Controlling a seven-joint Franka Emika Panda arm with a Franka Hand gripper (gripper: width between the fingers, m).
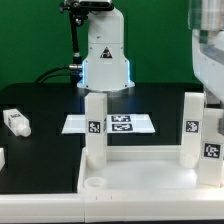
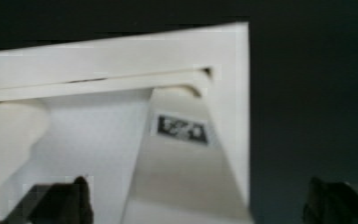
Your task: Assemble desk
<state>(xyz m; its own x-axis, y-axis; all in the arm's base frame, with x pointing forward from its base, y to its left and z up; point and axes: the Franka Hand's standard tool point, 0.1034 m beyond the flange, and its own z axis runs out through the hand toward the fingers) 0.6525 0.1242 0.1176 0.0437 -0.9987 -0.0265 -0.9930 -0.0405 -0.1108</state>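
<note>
The white desk top (image 1: pixel 140 178) lay flat at the near edge of the black desk (image 1: pixel 40 150), reaching to the exterior view's right. Three legs stood upright on it. The far-left leg (image 1: pixel 95 125) was at its far corner on the exterior view's left. The far-right leg (image 1: pixel 192 125) was at the far corner on the other side, and the near-right leg (image 1: pixel 212 140) stood just in front of that one. Each showed a black-and-white tag. At the top's near corner on the exterior view's left, a round hole (image 1: pixel 95 183) stood open with no leg in it.

A loose leg (image 1: pixel 15 122) lay on its side near the black desk's edge at the exterior view's left, well apart from the top. The marker board (image 1: pixel 140 125) lay flat in the middle of the black desk, between the robot base (image 1: pixel 105 60) and the top's far edge.

The arm (image 1: pixel 207 50) came down over the near-right leg. In the wrist view the pincer (image 2: pixel 202 203) was wide open. Its dark fingers (image 2: pixel 60 200) were set well apart on either side of that leg, with a gap showing on each side. It had hold of nothing. The leg's tag (image 2: pixel 181 128) faced the wrist camera.
</note>
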